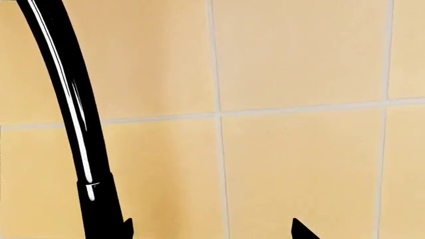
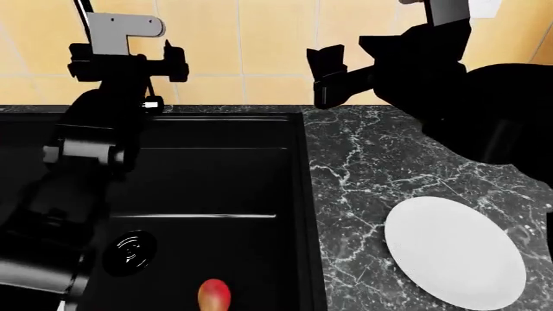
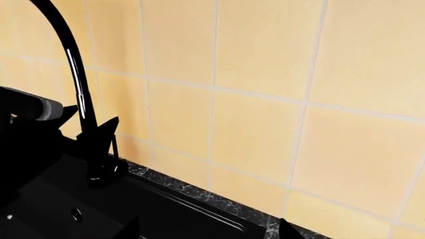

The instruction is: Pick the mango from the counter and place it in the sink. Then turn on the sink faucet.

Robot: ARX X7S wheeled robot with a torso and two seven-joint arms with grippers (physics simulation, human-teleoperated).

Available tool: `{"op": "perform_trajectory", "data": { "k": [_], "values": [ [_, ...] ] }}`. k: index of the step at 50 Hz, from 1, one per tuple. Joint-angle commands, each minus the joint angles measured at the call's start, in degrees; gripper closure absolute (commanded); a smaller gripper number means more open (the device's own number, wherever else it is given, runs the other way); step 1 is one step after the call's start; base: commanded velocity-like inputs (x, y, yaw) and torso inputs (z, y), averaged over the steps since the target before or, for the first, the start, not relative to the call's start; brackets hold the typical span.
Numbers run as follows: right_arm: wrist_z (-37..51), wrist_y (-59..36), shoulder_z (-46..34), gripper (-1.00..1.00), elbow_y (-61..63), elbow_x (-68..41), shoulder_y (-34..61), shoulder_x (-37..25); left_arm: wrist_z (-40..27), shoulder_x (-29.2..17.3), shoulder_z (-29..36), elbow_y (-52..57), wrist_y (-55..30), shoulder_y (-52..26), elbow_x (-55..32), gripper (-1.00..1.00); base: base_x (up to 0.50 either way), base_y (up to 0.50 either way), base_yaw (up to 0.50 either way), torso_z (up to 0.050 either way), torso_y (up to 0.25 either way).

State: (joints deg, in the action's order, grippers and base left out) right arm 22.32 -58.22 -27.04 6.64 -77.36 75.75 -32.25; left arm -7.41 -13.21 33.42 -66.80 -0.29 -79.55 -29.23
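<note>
White plate point(image 2: 455, 251) on counter point(image 2: 363, 155), mango point(image 2: 214, 295) in sink point(image 2: 216, 188), left gripper point(image 2: 129, 61) raised at faucet point(image 1: 73, 114), fingers apart, right gripper point(image 2: 333, 74) raised, fingers apart.

- The back wall point(image 2: 259, 39) is clad in large square tiles of a warm yellow-beige, filling the upper part of the head view from edge to edge.
- Thin pale grey grout lines point(image 1: 219, 113) split the tiles into a regular grid; in the left wrist view one vertical and one horizontal line cross near the middle of the frame.
- In the right wrist view the same tiled wall point(image 3: 265, 74) runs off at a slant toward the lower right.
- Light is soft and even, with no hard shadows on the tiles.
- A white round plate point(image 2: 455, 253) lies at the lower right of the head view.
</note>
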Motion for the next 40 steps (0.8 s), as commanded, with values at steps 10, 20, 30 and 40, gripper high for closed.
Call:
{"op": "perform_trajectory", "data": {
  "k": [10, 20, 30, 40],
  "values": [
    [-0.7, 0.7, -0.3, -1.00, -0.1, 0.3, -0.7, -0.2, 3.1, 3.2, -10.9, -8.2, 4.3, -0.7, 12.1, -1.00, 0.00, 0.00, 0.00, 0.000, 0.000],
    [-0.7, 0.9, -0.3, -1.00, 0.1, 0.1, -0.9, -0.4, 4.3, 3.5, -19.1, -8.2, 3.8, 0.2, 18.7, -1.00, 0.00, 0.00, 0.00, 0.000, 0.000],
    [-0.5, 1.1, -0.3, -1.00, 0.3, 0.0, -1.0, -0.5, 6.0, 3.9, -25.9, -8.2, 1.2, 1.0, 23.4, -1.00, 0.00, 0.00, 0.00, 0.000, 0.000],
    [-0.6, 1.2, -0.2, -1.00, 0.3, -0.2, -1.1, -0.7, 7.0, 4.3, -29.6, -8.2, 1.4, 1.6, 26.3, -1.00, 0.00, 0.00, 0.00, 0.000, 0.000]
  ]
}}
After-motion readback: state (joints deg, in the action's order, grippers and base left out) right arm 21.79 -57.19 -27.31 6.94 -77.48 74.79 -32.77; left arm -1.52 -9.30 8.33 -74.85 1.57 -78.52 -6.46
